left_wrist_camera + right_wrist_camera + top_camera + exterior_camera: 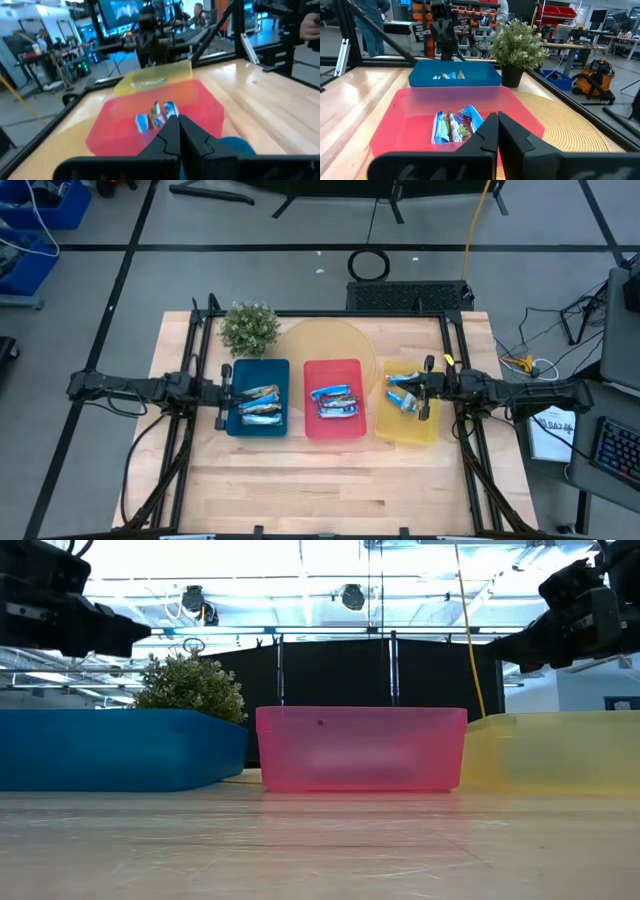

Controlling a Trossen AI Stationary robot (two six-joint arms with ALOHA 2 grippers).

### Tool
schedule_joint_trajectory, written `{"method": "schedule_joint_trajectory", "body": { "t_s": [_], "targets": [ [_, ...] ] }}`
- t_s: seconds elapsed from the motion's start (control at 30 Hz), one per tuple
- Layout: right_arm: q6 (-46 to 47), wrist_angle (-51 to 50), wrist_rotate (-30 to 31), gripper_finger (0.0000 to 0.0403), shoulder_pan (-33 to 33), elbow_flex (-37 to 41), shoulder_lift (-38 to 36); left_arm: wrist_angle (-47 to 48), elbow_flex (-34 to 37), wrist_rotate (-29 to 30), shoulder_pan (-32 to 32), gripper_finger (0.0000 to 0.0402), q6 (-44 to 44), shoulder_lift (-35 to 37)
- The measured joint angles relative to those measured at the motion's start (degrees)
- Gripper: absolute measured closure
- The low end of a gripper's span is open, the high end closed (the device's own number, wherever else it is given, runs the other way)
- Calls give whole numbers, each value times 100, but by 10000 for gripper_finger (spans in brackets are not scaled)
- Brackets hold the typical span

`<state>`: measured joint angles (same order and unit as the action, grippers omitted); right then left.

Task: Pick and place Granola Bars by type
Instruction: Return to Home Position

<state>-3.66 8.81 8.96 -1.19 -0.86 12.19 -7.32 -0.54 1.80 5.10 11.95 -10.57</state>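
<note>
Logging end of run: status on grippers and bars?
Left gripper shut, empty, at edge of blue tray. Right gripper shut, empty, over yellow tray. Granola bars lie in those and the red tray. Plant behind, clear of arms.

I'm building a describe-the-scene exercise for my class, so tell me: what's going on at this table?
Nothing is being handled right now. The left gripper hangs shut at the blue tray's outer edge, and the right gripper hangs shut over the yellow tray. Neither holds anything. The granola bars lie inside the trays: a cluster in the blue one, another in the red tray in the middle, and a few in the yellow one. A potted plant stands behind the blue tray.
</note>
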Motion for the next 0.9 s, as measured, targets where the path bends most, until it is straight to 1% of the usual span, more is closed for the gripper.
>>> {"method": "schedule_joint_trajectory", "body": {
  "t_s": [0.17,0.27,0.4,0.6,0.9],
  "targets": [
    [0,-6,-5,403,9,0,0,-239,0,-52,-4,401,300,0],
    [-4,-8,-12,403,9,0,0,-383,0,-46,-47,401,292,-3],
    [33,-10,-16,403,9,0,0,-393,0,-37,-63,398,23,-2],
    [483,-49,-13,403,9,0,-1,-345,0,-30,-63,375,-791,-4],
    [457,-49,-10,403,9,0,-2,-346,-2,-28,-63,370,-873,-4]
  ]
}}
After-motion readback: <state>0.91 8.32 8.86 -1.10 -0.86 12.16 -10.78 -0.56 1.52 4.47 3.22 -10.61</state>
